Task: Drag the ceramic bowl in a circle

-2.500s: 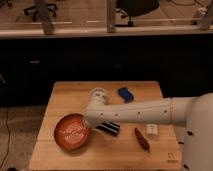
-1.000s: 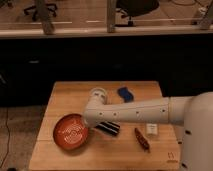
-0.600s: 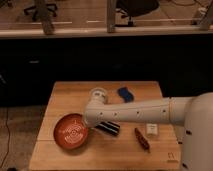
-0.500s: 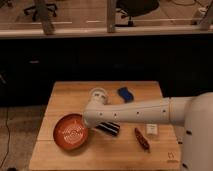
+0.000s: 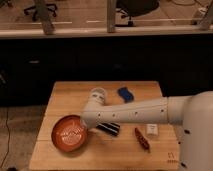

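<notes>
The ceramic bowl [image 5: 69, 134], reddish-orange with pale rings inside, sits on the front left part of the wooden table [image 5: 75, 92]. My white arm reaches in from the right across the table. My gripper [image 5: 85, 124] is at the arm's end, right at the bowl's right rim, and it hides that edge of the bowl.
A small white cup [image 5: 98, 94] stands behind the arm. A blue object [image 5: 125, 93] lies at the back right. A dark packet [image 5: 108, 128] lies under the arm. A reddish-brown stick [image 5: 142, 139] and a small white item [image 5: 152, 129] lie at the front right.
The bowl and the gripper at its rim have slid slightly toward the table's front left. The other items have not moved.
</notes>
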{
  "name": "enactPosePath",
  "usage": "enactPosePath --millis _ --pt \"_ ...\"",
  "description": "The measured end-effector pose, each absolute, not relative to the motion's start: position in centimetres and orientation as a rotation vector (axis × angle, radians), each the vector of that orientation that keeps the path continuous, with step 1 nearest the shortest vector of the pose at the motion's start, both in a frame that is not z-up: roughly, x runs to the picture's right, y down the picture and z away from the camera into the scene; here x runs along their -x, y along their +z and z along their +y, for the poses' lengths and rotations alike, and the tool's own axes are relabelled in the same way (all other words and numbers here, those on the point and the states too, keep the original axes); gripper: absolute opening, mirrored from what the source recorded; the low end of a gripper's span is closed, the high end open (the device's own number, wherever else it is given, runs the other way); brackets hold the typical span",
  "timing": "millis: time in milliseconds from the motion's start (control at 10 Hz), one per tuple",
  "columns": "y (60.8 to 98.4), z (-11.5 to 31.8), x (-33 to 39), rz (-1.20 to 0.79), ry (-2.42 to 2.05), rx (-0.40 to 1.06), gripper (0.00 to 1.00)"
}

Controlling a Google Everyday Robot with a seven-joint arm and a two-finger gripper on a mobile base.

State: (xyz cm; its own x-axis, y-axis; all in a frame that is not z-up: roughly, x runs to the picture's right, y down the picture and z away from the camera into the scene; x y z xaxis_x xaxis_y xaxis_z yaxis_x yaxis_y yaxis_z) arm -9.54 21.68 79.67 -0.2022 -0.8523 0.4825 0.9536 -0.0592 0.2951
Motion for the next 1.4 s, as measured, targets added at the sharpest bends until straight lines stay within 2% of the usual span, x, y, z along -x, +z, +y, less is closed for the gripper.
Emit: enactPosePath --millis 1400 --pt "79.78 21.31 9.31 -0.648 -1.656 0.201 0.00"
